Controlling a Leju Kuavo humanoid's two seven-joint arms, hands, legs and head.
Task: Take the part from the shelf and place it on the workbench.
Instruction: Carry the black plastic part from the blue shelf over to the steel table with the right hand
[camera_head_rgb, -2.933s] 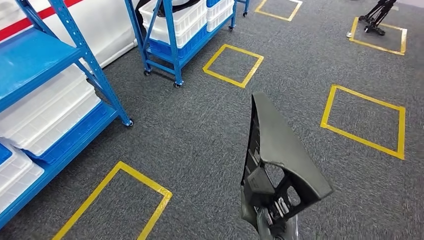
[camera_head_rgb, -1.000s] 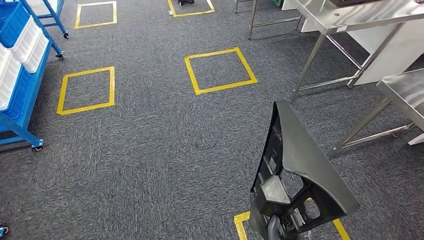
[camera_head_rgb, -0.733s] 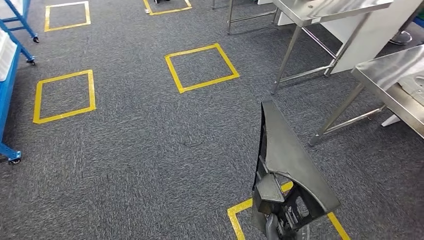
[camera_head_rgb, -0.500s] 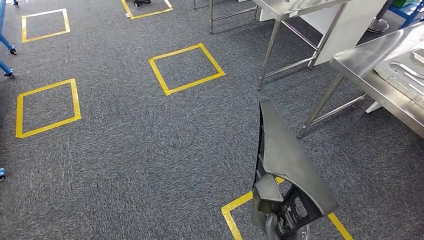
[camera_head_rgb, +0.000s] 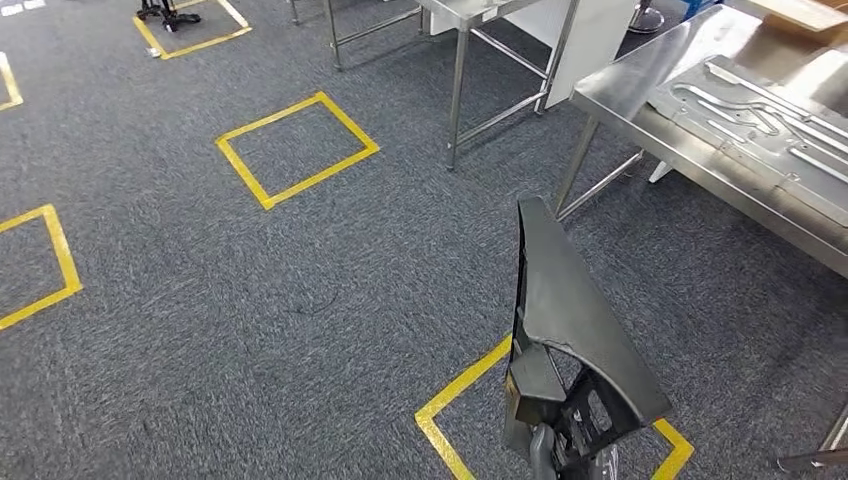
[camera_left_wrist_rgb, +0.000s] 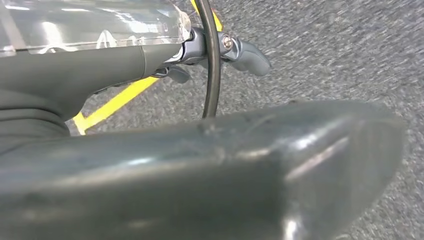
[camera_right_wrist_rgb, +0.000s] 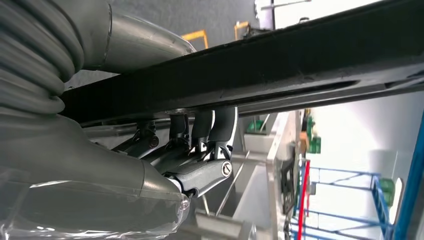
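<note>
A: Where is the part (camera_head_rgb: 565, 330) at this moment?

B: It is in the right hand (camera_right_wrist_rgb: 200, 150), held upright at the near right of the scene, above the grey carpet and a yellow floor square (camera_head_rgb: 450, 400). In the right wrist view the fingers (camera_right_wrist_rgb: 220, 127) curl up around the dark edge of the part, so this hand is closed on it. The workbench (camera_head_rgb: 700, 130) is at the far right, well apart from the part.

A: And the left hand?

B: The left hand (camera_left_wrist_rgb: 235, 47) hangs over the carpet. I see nothing in it, but I cannot tell how far its fingers are open.

A: How do you think the part will handle?

B: I judge it is stiff moulded plastic, quite light for its size, with a smooth and maybe slippery outer face. It is long and wedge-shaped, so it can swing or twist in one hand.

A: Where is the good place to hold it?

B: At the wide lower end with ribs and openings, I think. There the fingers can hook an edge. The narrow tip gives less to grip.
</note>
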